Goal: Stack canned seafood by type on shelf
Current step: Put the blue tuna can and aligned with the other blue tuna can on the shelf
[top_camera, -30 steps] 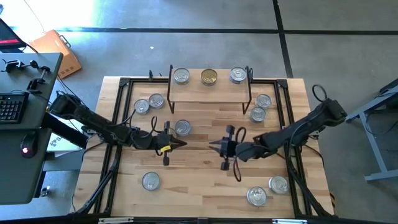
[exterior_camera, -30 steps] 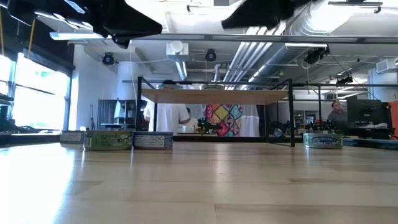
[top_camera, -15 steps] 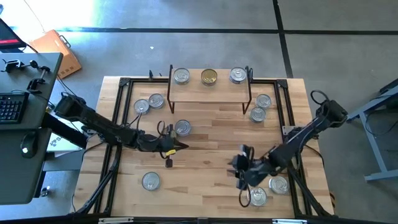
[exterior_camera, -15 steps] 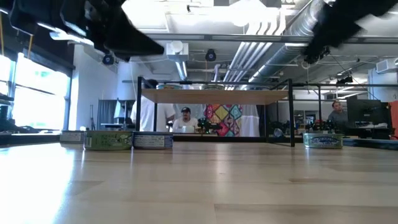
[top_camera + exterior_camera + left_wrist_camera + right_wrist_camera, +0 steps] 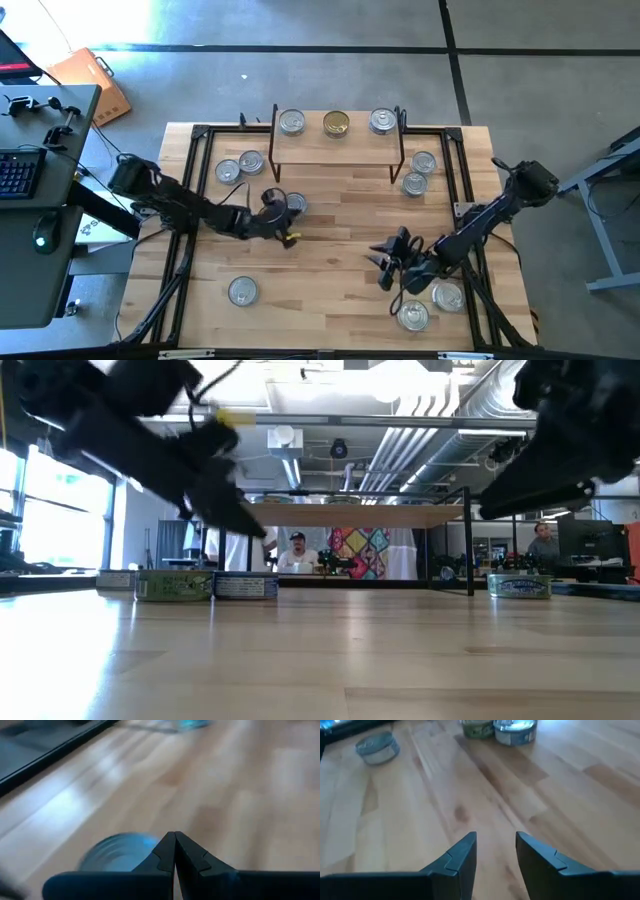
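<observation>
Pale butcher-block wooden tabletop, edged by a black metal frame, carries all items; the low view shows an open workshop behind it, with a seated person beyond the far edge.

Left side: one silver-lidded round tin lies alone near the front edge. Two silver-lidded tins sit touching, just left of the rack's left legs. The left gripper, at the end of its dark arm, hangs over the board just in front of a further silver-lidded tin; its fingers are pressed together and grasp nothing, as the left wrist view confirms, where a blurred silvery-blue tin shows just beyond the tips.

Centre: the small raised shelf with a light wooden top and thin black legs stands at the far edge. Its top bears three tins in a row, well apart: a silver-lidded one at the left, a gold-lidded one in the middle, a silver-lidded one at the right.

Right side: two silver-lidded tins lie just right of the rack's right legs. The right gripper hovers over bare wood, its fingers parted and empty. Two more silver-lidded tins rest near the front right corner, beside that arm.
</observation>
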### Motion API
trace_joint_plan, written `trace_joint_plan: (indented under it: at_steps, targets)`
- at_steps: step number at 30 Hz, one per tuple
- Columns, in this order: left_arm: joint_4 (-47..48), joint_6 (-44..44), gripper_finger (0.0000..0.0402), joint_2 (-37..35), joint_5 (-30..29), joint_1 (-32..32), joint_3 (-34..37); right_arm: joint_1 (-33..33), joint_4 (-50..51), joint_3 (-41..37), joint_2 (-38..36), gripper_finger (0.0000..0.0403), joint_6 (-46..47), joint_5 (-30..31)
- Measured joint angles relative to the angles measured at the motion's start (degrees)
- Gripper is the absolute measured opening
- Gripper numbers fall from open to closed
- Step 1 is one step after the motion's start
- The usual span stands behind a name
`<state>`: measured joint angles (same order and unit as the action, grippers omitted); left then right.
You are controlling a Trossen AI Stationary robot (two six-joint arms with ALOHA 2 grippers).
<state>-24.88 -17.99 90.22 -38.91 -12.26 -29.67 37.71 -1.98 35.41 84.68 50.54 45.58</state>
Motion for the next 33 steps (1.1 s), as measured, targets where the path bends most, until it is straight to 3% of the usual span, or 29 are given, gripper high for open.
trace_joint_plan:
  at_steps: [2,5,12,17,20,22,27,33]
  targets:
    - [1.0,-3.1,0.0,1.5,-2.5,1.5,0.0,-1.4,-4.4,-1.4,0.0,0.0129,-2.1,0.3]
    - [1.2,-5.3,0.0,4.0,-0.2,3.8,-0.3,-3.3,-7.4,-2.3,0.0,0.0129,-4.4,0.4]
    - [-0.3,-4.9,0.0,10.2,20.5,6.4,-5.9,-6.3,-10.1,-2.3,0.0,0.0129,-8.6,0.7]
    - [1.9,6.9,0.0,11.8,33.1,2.5,-11.5,-6.6,-10.4,-2.3,0.0,0.0129,-9.0,0.7]
    - [3.1,14.8,0.0,11.6,32.1,-1.3,-13.8,-6.7,-11.0,-2.3,0.2,0.0129,-9.3,0.7]
    - [7.1,15.4,0.0,11.0,28.9,-3.2,-15.1,-7.4,-13.4,-2.3,1.5,0.0129,-10.5,-0.6]
    - [24.8,8.9,0.0,9.0,17.8,-5.1,-17.0,-10.7,-22.8,-2.0,9.7,0.0129,-11.8,-7.7]
    - [28.0,4.3,0.0,8.0,17.1,-6.6,-17.0,-14.9,-25.5,3.3,19.2,0.0129,-17.3,-18.9]
